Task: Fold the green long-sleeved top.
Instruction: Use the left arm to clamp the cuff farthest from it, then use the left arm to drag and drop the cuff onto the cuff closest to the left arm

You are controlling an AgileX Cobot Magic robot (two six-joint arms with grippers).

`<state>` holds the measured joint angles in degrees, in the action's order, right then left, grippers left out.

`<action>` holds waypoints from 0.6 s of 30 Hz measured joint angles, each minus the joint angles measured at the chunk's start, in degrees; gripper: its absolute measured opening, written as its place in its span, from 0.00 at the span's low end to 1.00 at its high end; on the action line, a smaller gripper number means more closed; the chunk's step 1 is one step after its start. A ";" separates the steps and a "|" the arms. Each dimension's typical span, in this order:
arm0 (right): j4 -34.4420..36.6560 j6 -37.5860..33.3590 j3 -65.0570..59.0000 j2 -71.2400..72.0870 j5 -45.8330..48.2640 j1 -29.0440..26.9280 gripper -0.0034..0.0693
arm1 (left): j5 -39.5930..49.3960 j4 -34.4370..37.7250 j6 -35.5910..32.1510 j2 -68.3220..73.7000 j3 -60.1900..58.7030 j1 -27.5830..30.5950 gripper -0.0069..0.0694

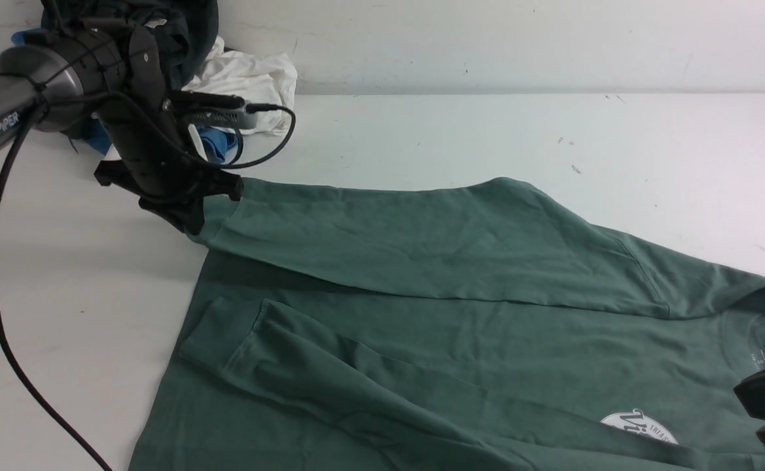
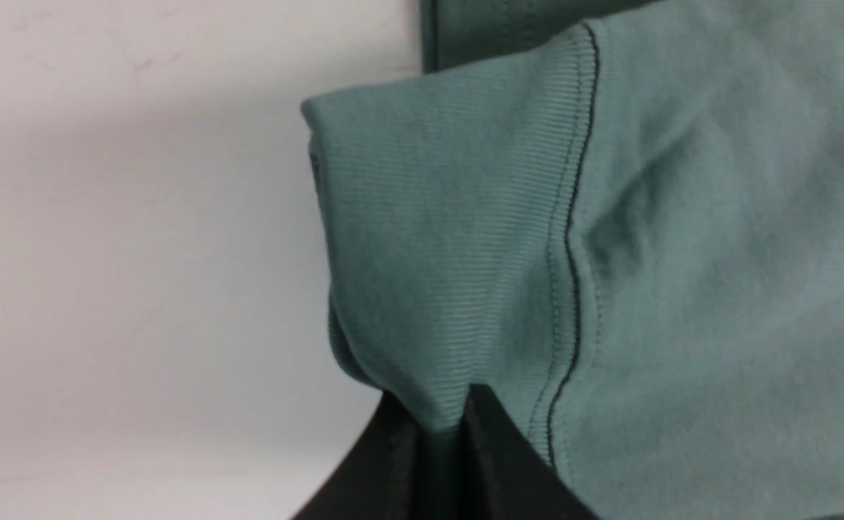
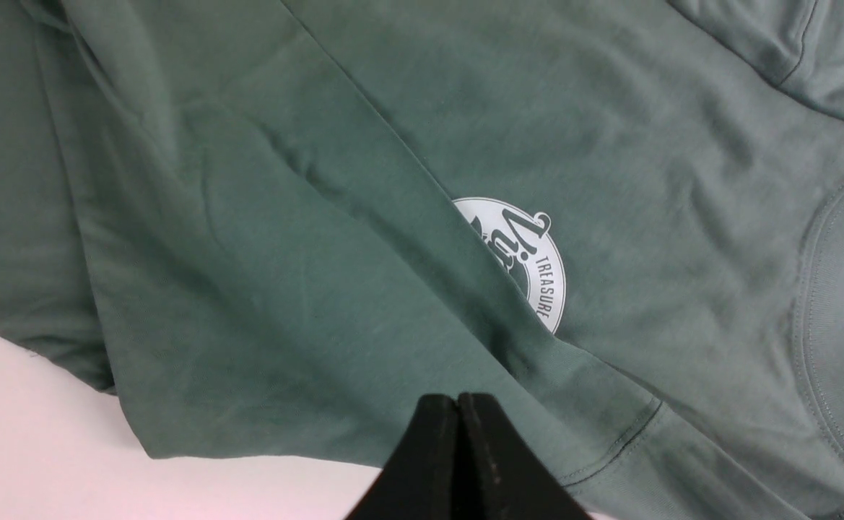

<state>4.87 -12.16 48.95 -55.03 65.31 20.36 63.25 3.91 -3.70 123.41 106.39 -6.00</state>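
The green long-sleeved top [image 1: 461, 340] lies spread over the white table, both sleeves folded across its body. Its round white logo [image 1: 637, 426] sits near the front right and is half covered by a sleeve in the right wrist view [image 3: 530, 267]. My left gripper [image 1: 194, 212] is at the far sleeve's end, shut on the ribbed cuff [image 2: 450, 217]; the fabric is pinched between the black jaws of the left gripper [image 2: 440, 415]. My right gripper [image 3: 458, 401] hovers over the top [image 3: 320, 253] near the shoulder seam, jaws pressed together with nothing between them.
A heap of other garments sits at the back left against the wall: white [image 1: 251, 78], blue [image 1: 215, 144] and a dark one [image 1: 179, 33]. Bare table [image 1: 487, 131] stretches behind the top. The left arm's cable [image 1: 2, 327] hangs over the table's left side.
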 joint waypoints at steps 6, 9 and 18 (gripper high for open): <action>0.00 0.00 0.00 0.00 -0.01 0.00 0.03 | 4.60 0.06 -0.48 -3.80 0.00 -3.38 0.12; 0.00 0.00 0.00 0.00 -0.01 0.00 0.03 | 6.39 0.27 -0.48 -5.49 -0.05 -4.17 0.12; 0.87 0.00 0.00 0.00 0.17 0.00 0.03 | 7.00 6.31 -0.32 -18.56 -7.82 -4.24 0.12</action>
<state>5.74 -12.16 48.95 -55.03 65.48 20.36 70.26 10.22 -4.02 104.84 98.57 -10.24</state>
